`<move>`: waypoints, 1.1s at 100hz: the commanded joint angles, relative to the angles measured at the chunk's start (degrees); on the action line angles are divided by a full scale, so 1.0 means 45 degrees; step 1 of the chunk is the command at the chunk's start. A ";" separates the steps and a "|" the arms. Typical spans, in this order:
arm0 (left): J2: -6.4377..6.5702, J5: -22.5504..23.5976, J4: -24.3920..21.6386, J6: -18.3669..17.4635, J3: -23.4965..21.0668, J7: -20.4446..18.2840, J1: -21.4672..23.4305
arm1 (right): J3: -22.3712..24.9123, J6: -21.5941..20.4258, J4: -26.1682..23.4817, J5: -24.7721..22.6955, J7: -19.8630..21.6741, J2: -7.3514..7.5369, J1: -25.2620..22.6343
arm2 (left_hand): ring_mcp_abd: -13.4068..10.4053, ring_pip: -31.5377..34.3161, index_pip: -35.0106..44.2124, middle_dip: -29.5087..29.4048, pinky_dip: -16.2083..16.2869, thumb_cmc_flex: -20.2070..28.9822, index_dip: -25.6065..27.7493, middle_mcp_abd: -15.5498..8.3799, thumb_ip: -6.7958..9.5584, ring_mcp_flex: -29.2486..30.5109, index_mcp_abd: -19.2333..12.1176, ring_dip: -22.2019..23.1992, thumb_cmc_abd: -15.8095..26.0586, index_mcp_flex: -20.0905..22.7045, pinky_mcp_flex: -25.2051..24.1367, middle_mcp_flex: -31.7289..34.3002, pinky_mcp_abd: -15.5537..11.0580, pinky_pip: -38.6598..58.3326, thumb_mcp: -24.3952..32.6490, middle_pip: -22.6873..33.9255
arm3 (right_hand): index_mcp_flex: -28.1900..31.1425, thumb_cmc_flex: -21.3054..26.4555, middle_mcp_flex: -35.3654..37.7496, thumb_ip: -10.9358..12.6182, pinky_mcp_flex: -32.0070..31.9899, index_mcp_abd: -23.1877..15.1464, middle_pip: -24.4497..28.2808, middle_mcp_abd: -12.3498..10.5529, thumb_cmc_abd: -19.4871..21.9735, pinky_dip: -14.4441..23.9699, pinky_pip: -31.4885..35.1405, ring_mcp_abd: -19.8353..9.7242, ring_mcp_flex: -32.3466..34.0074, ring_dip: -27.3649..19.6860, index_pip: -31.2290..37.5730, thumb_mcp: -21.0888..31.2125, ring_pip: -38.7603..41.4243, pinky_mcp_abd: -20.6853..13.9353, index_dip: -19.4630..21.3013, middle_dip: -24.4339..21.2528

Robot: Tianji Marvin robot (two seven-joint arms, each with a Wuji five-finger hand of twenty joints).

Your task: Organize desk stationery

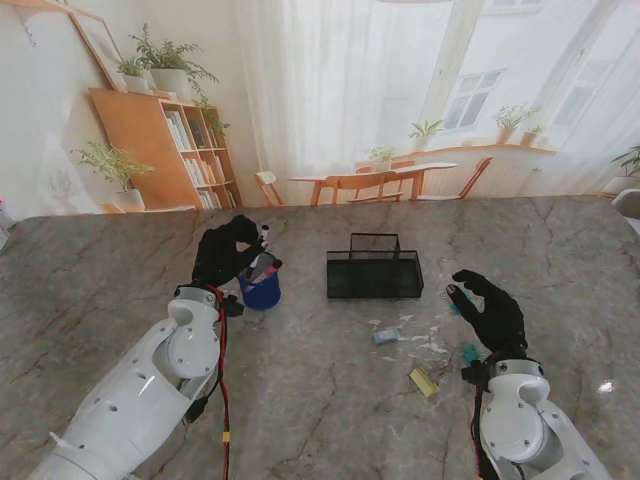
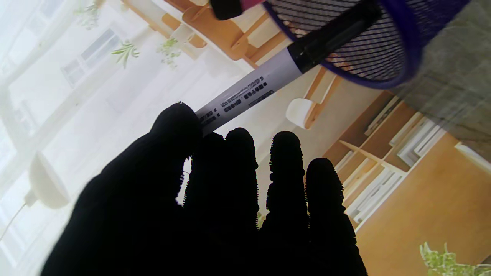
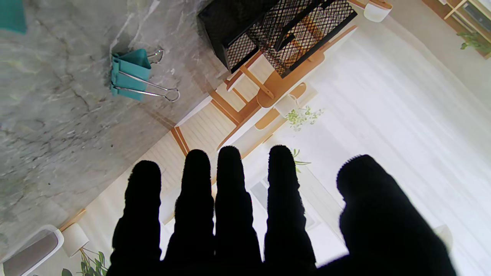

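Pinching a white marker (image 2: pixel 245 96) between thumb and fingers, the left hand (image 1: pixel 226 250) tips its black end into the blue mesh pen cup (image 1: pixel 260 288) so it drops in upright, while the right hand (image 1: pixel 487 305) hovers spread and empty over the teal binder clip (image 3: pixel 128 74).

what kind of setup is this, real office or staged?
Probably a staged test bench: the room behind looks like a flat printed backdrop meeting a marble-look table, with desk props laid out: blue pen cup, black mesh organizer, teal binder clip.
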 commanded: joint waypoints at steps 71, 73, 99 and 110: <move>0.0253 0.0242 0.1192 -0.0325 0.0526 -0.0826 -0.0183 | -0.0076 0.0107 0.0155 -0.0070 0.0348 0.0078 0.0072 | 0.0014 -0.3449 -0.8474 -0.5780 -0.1414 0.1448 -0.3061 0.0430 0.1059 -0.3127 0.0444 -0.2322 0.4877 -0.2217 -0.1670 -0.4193 -0.0136 -0.3427 -0.6584 -0.5341 | 0.0214 -0.0106 0.0055 0.0420 -0.0175 -0.0066 -0.0057 -0.0009 0.0413 0.0241 0.0120 -0.0043 -0.0126 0.0126 0.0057 -0.0388 -0.0012 0.0087 0.0048 0.0223; 0.0272 0.0271 0.1146 -0.0342 0.0507 -0.0856 -0.0150 | -0.0076 0.0107 0.0155 -0.0070 0.0348 0.0078 0.0072 | -0.0080 -0.3962 -0.9409 -0.6394 -0.1777 0.1081 -0.3694 0.0558 0.1063 -0.3430 0.0508 -0.2715 0.4963 -0.2271 -0.1681 -0.4416 -0.0032 -0.4136 -0.6601 -0.6086 | 0.0205 -0.0098 0.0053 0.0422 -0.0169 -0.0080 -0.0058 0.0002 0.0417 0.0242 0.0123 -0.0033 -0.0119 0.0127 0.0053 -0.0383 -0.0009 0.0090 0.0046 0.0223; 0.0525 0.0859 0.0320 -0.0534 0.0085 -0.1135 0.0355 | -0.0146 0.0062 0.0191 0.0098 0.0408 0.0064 0.0150 | -0.0375 -0.7150 -1.3946 -0.9977 -0.2079 -0.0661 -0.6362 0.1070 0.1049 -0.4296 0.1358 -0.5341 0.5273 -0.3091 -0.2059 -0.5485 0.0517 -0.8603 -0.6642 -1.0356 | 0.0200 -0.0103 0.0050 0.0422 -0.0178 -0.0087 -0.0060 -0.0002 0.0411 0.0241 0.0117 -0.0038 -0.0127 0.0124 0.0049 -0.0386 -0.0021 0.0090 0.0044 0.0223; 0.0580 0.0990 -0.0250 -0.0576 -0.0177 -0.1150 0.0679 | -0.0155 0.0049 0.0177 0.0130 0.0372 0.0052 0.0153 | -0.0371 -0.7508 -1.4025 -1.0296 -0.2122 -0.0813 -0.6601 0.1119 0.1052 -0.4328 0.1092 -0.5779 0.5351 -0.3215 -0.2099 -0.5534 0.0625 -0.9258 -0.6647 -1.0520 | 0.0247 -0.0106 0.0056 0.0422 -0.0176 -0.0053 -0.0058 -0.0007 0.0413 0.0241 0.0115 -0.0031 -0.0134 0.0123 0.0068 -0.0387 -0.0028 0.0093 0.0050 0.0224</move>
